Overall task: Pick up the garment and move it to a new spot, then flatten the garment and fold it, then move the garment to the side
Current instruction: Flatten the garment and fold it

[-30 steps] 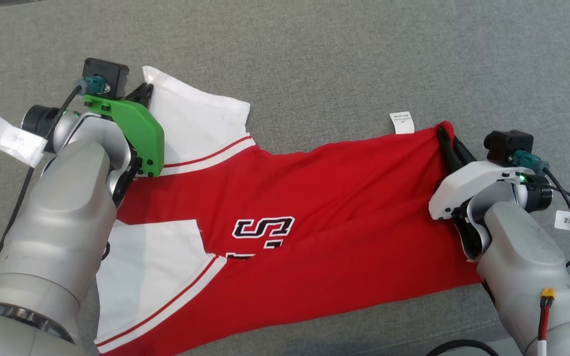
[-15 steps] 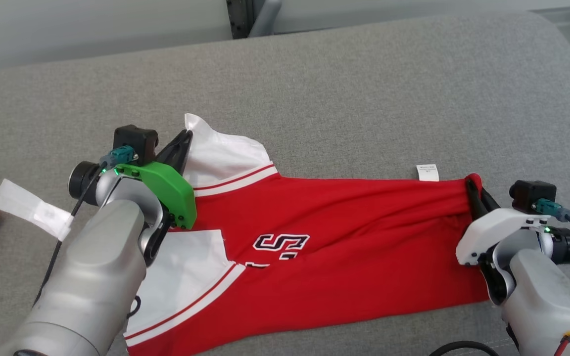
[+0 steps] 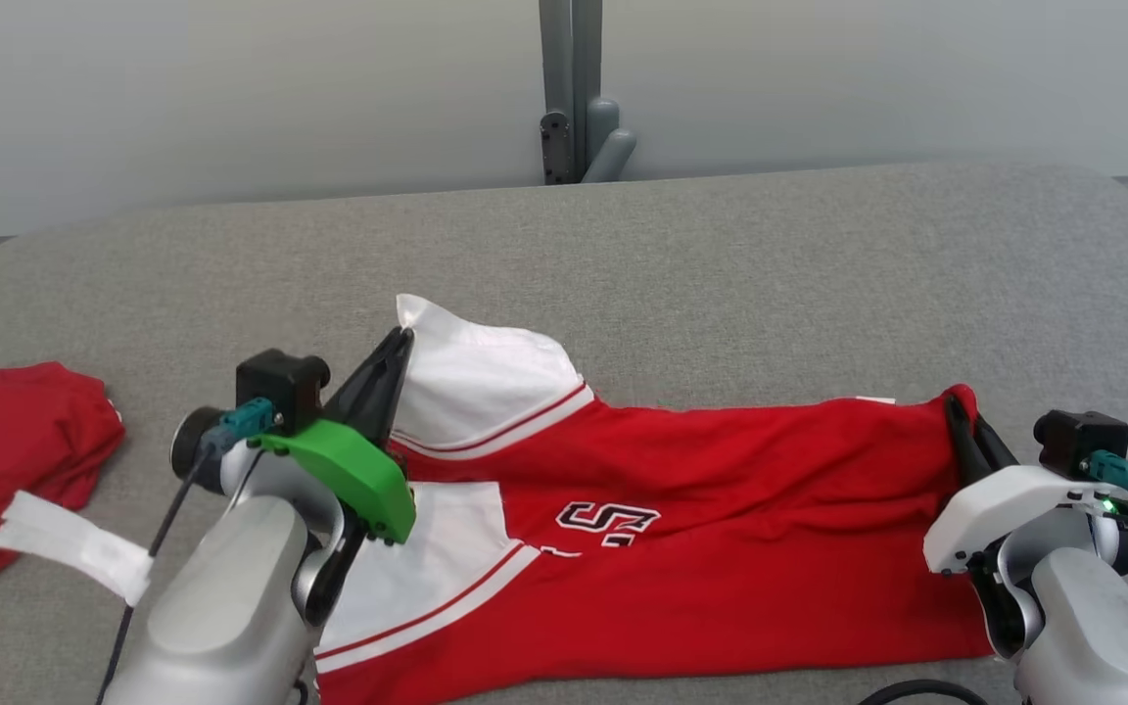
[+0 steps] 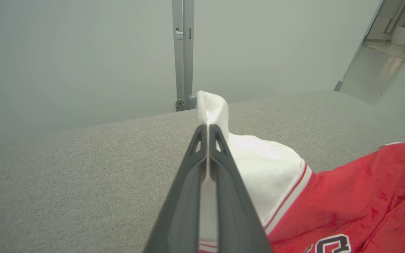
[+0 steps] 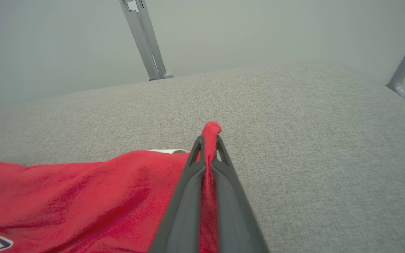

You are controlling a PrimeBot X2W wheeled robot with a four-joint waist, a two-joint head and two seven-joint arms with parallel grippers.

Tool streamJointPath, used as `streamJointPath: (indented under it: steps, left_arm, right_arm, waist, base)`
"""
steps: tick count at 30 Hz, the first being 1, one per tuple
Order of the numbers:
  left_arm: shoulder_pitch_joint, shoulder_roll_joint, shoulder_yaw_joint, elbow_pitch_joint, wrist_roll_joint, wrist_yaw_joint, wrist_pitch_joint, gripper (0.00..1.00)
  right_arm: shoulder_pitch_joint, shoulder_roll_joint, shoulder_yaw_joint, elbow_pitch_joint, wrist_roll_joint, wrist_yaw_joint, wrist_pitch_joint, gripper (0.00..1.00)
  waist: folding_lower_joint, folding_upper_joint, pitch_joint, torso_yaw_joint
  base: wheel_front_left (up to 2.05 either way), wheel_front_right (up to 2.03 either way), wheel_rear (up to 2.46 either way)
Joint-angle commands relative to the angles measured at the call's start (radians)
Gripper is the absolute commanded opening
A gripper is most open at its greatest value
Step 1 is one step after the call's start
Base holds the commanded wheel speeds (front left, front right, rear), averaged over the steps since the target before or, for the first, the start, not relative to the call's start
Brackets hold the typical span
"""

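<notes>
Red short-sleeved jersey (image 3: 721, 529), white sleeves with red piping at the shoulder seams, black-and-white block lettering (image 3: 611, 519) on the chest. It lies crosswise on the grey woven cushioned surface (image 3: 721, 255), toward the front edge. Sleeves are at the robot's left, the hem at its right. The body is mostly flat with shallow creases. Its far edge is drawn into a line between the two grippers. The far white sleeve (image 3: 486, 377) is pulled up into a peak. The near white sleeve (image 3: 427, 578) lies flat, partly under the left arm.

The left gripper (image 3: 396, 345), green-shrouded, has its fingers pressed together on the tip of the far sleeve. In its wrist view a white tuft stands up past the fingertips. The right gripper (image 3: 958, 409), white-shrouded, is pinched on the far hem corner. Its wrist view shows red cloth squeezed between the fingers and a red nub poking out at the tips.

Off to the left lies a second red garment in a crumpled heap (image 3: 21, 446). A strip of white tape (image 3: 70, 543) hangs on the left arm's cable. Behind the surface is a pale wall with a grey metal post (image 3: 569, 88).

Against a second ago, the head camera has tipped up. The wall, the post and the red heap have come into its view. Apart from that shift, the far sleeve lay flat then and is raised now. The small white care label lay open beyond the far side edge, and now shows only as a white sliver (image 3: 875, 399). Both grippers were already clamped at the same corners.
</notes>
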Motion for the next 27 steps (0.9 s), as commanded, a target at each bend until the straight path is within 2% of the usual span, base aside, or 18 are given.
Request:
streamJointPath:
  steps: [1, 10, 17, 27]
  left_arm:
    - [0.031, 0.003, 0.009, -0.012, 0.01, 0.0, -0.002, 0.0]
    - [0.276, -0.02, 0.102, -0.167, 0.091, -0.002, -0.003, 0.0]
    - [0.42, -0.026, 0.135, -0.237, 0.099, -0.003, -0.003, 0.0]
    - [0.526, -0.014, 0.146, -0.245, 0.082, -0.003, -0.003, 0.0]
  right_arm:
    - [0.021, -0.003, -0.005, -0.009, -0.006, -0.002, 0.0, 0.0]
    - [0.11, -0.028, -0.033, -0.076, 0.003, -0.002, 0.0, 0.0]
    - [0.185, -0.027, -0.07, -0.1, 0.0, -0.002, 0.0, 0.0]
    - [0.224, -0.003, -0.074, -0.088, -0.009, -0.002, 0.0, 0.0]
  waist:
    - [0.0, 0.0, -0.028, 0.028]
    - [0.0, 0.0, -0.037, 0.053]
    - [0.0, 0.0, -0.047, 0.055]
    - [0.0, 0.0, -0.059, 0.06]
  base:
    - [0.0, 0.0, 0.0]
    - [0.0, 0.0, 0.0]
    - [0.0, 0.0, 0.0]
    - [0.0, 0.0, 0.0]
